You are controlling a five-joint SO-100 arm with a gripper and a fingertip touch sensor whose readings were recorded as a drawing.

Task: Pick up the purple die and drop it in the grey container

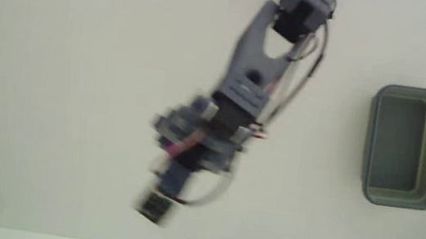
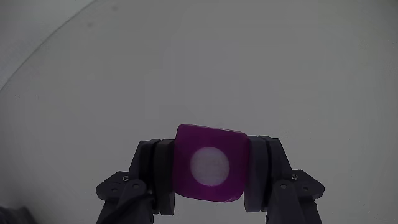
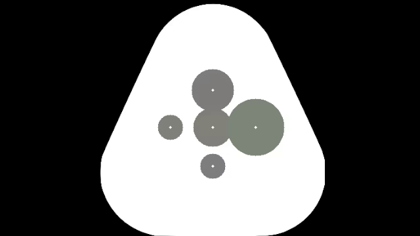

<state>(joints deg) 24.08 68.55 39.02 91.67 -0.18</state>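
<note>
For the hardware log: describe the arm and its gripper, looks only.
In the fixed view the arm has grey printed links, black motor blocks and thin looping cables, with reddish wire near the wrist. In the wrist view the gripper has two dark grey, blocky fingers with visible screws.

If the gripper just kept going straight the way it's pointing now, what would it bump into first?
Probably only the white table. In the fixed view the gripper points toward the lower left, away from the grey container at right. The wrist view shows the purple die clamped between the jaws and bare surface ahead, though depth is unclear.
</note>
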